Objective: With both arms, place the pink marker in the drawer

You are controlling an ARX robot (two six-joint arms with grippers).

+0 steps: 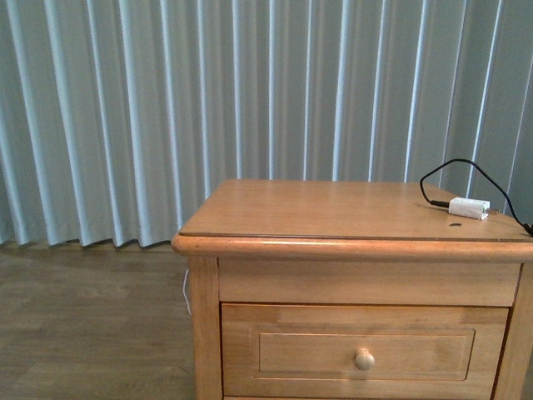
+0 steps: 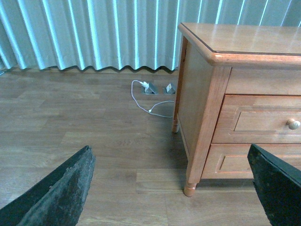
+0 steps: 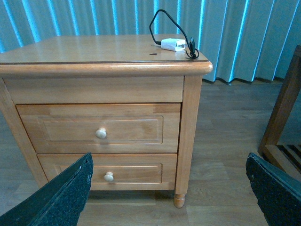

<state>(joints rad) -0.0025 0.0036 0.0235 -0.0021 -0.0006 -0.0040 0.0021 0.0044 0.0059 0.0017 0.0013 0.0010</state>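
Facing one nightstand: two shut drawers, topmost drawer, one adapter.

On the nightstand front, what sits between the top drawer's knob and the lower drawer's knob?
In the right wrist view, only bare wood: the top drawer panel below its knob, the rail, then the lower drawer above its knob.

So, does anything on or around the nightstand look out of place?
Only the white adapter near the top's far right corner, its black cable looping loosely. The pink marker is nowhere in view, and the top drawer is shut.
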